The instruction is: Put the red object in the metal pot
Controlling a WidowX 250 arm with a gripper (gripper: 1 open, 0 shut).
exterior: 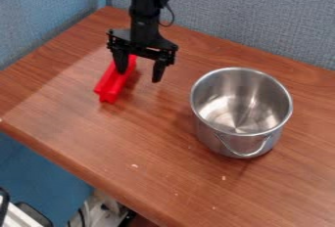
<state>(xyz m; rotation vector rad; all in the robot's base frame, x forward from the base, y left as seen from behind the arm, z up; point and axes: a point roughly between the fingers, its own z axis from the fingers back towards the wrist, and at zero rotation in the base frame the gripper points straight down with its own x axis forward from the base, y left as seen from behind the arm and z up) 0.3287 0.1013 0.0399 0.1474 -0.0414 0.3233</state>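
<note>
Wooden table: brown top, seen from above and in front, blue-grey wall behind.

Red object: bright red flat bar, lying on the table left of centre, its far end under the gripper, its near end pointing toward the table's front-left edge. Not lifted.

Gripper: black, pointing straight down from a dark arm, jaws spread wide, standing over the far end of the red object (contact with the bar cannot be told from this view). Nothing pinched.

Metal pot: shiny round steel pot, upright on the table to the right, well apart from the red object, interior holding nothing.
</note>
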